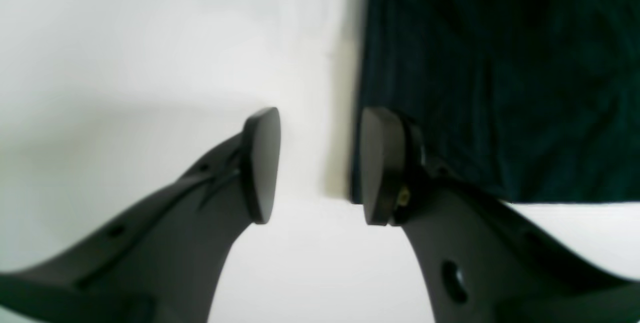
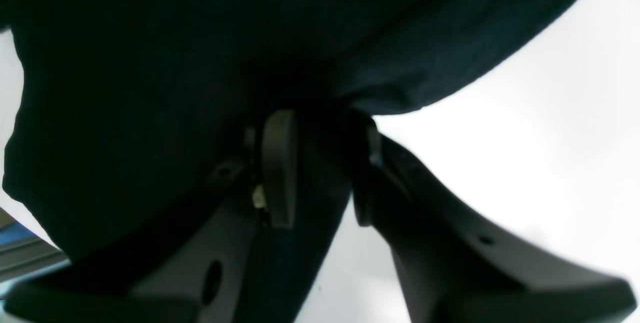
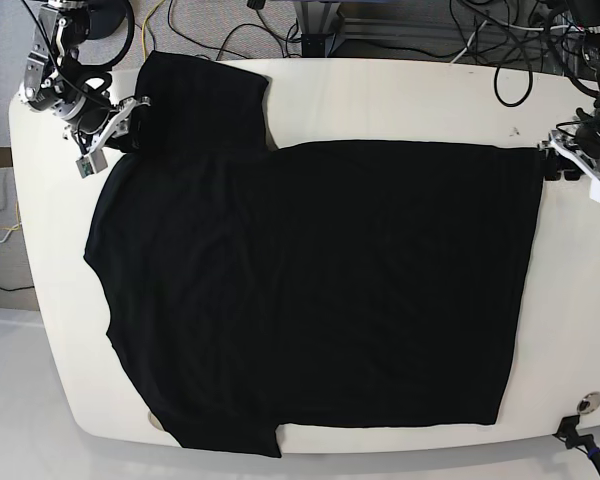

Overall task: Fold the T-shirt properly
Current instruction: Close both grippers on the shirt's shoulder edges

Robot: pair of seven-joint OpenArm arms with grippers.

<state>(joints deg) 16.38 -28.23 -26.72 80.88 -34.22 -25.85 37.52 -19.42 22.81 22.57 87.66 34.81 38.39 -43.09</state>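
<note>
The black T-shirt lies spread flat across the white table. My left gripper is open at the shirt's far right corner. One fingertip rests at the cloth's edge and the other is over bare table. It shows in the base view at the right. My right gripper is at the shirt's upper left sleeve. Its jaws stand apart with dark cloth between and over them. It shows in the base view too. No print is visible.
Cables and a metal frame lie beyond the table's far edge. The table's rounded edge runs close to the shirt's left side. A bare strip of table lies right of the shirt.
</note>
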